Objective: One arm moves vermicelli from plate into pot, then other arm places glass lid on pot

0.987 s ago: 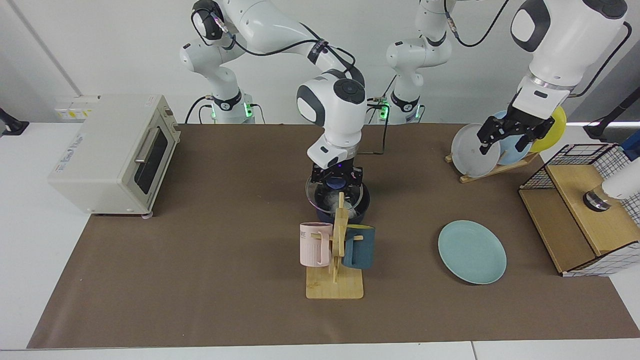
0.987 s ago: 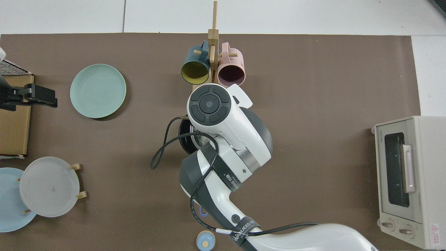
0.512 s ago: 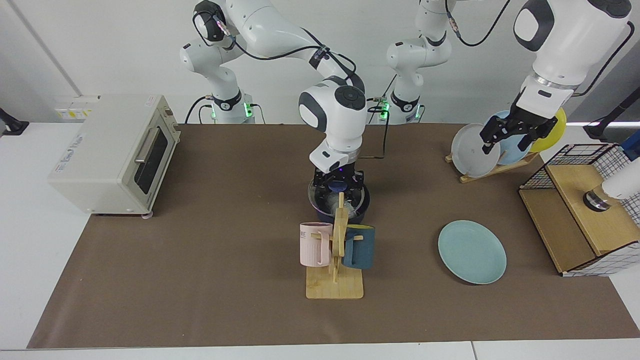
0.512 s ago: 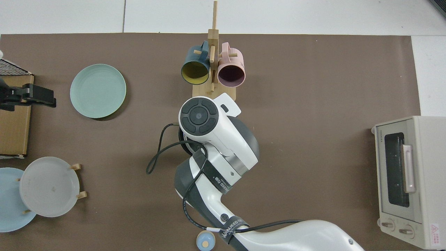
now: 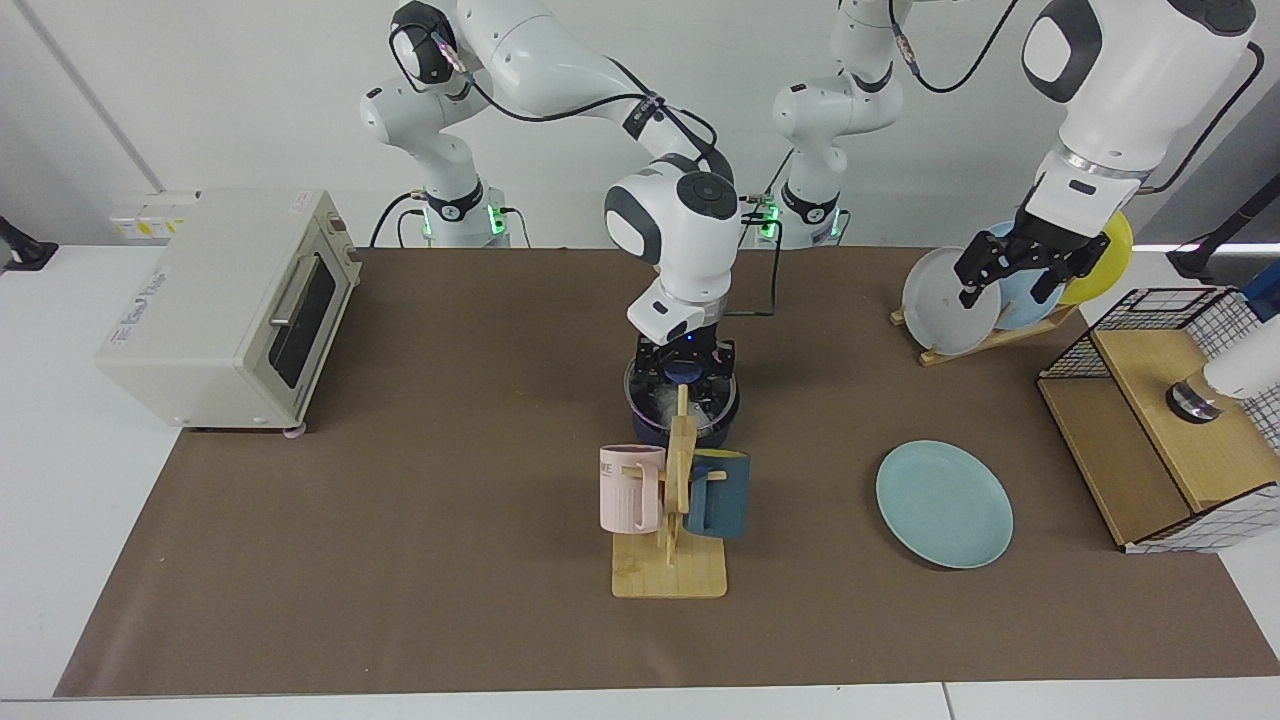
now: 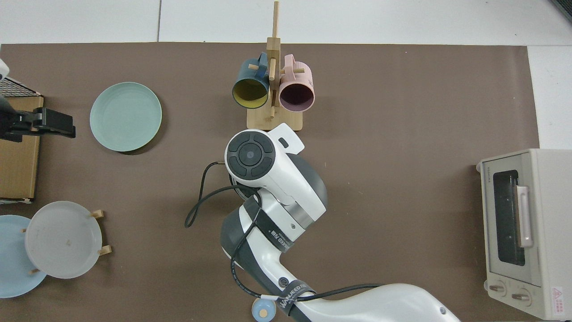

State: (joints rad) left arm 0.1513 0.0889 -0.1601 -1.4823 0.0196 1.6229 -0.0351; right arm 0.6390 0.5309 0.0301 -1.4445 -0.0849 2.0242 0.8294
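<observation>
The dark navy pot (image 5: 729, 412) stands mid-table, just behind the mug rack. The glass lid (image 5: 648, 386) lies level over its rim. My right gripper (image 5: 686, 364) comes down from above and is shut on the lid's blue knob (image 5: 685, 374). White vermicelli (image 5: 662, 401) shows through the glass, inside the pot. The light teal plate (image 5: 945, 503) (image 6: 125, 116) lies bare at the facing view's right. My left gripper (image 5: 1003, 288) (image 6: 42, 123) hangs open and holds nothing, in front of the plate rack. In the top view the right arm hides the pot.
A wooden rack (image 5: 670, 570) with a pink mug (image 5: 630, 487) and a dark teal mug (image 5: 720, 492) stands right in front of the pot. A toaster oven (image 5: 230, 300), a plate rack (image 5: 985, 335) and a wire basket with a wooden box (image 5: 1165, 420) line the sides.
The right gripper carried the lid from a tilted, offset pose to level over the pot, shifting slightly toward the arms' bases. The left arm barely moved.
</observation>
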